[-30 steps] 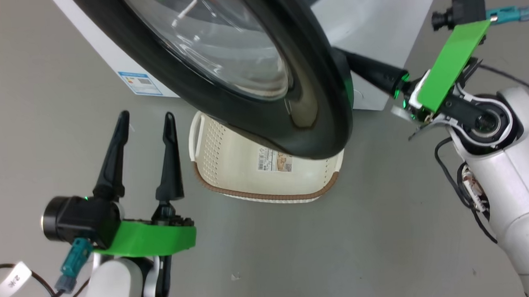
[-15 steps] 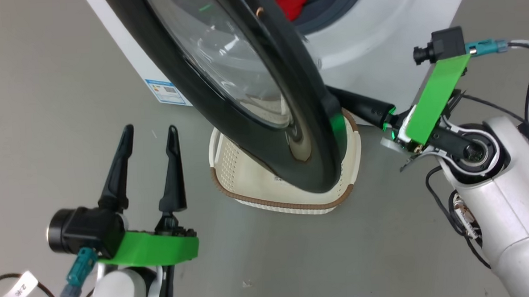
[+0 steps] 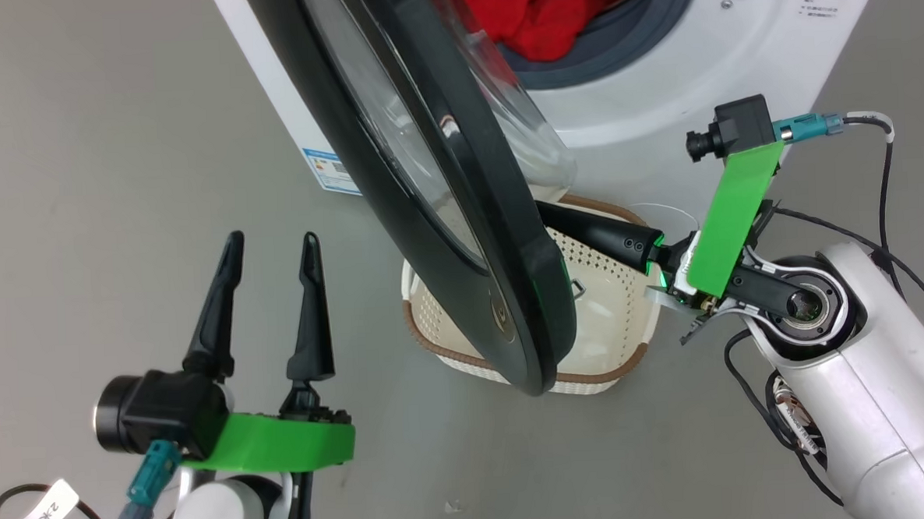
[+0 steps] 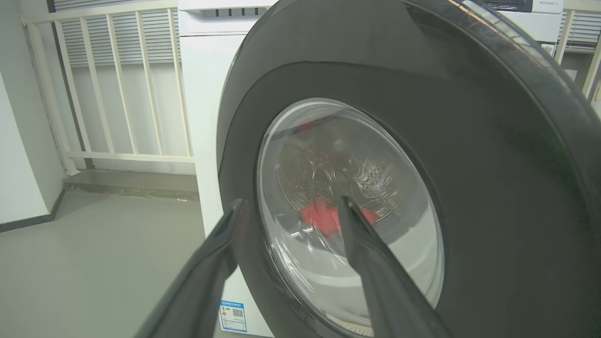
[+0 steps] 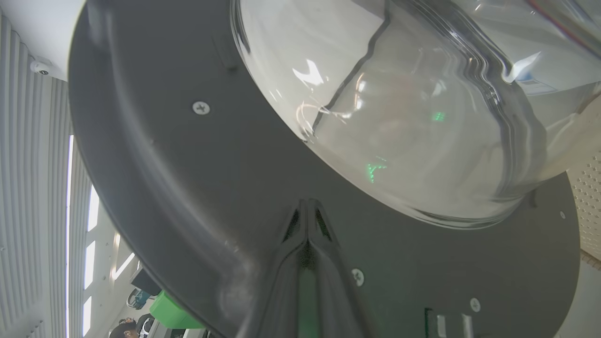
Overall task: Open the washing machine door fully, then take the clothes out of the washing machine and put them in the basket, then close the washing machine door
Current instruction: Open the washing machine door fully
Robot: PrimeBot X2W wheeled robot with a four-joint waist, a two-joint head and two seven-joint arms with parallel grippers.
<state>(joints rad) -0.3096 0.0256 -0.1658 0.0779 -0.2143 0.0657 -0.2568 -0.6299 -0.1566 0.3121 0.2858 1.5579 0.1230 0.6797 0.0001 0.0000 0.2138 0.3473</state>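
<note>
the washing machine door stands half open, its lower rim over the basket, with red clothes in the drum behind. the right pincer, fingers together, leans on its inner face; the left pincer hangs apart, empty. on that slick panel the tips may skid, letting the door swing back

The head camera looks steeply down on the washing machine door. The left wrist camera faces the door's outer side, near ahead of the left end effector. The right wrist camera sits very close to its inner face, at the right end effector tips. All three views share the door.
</note>
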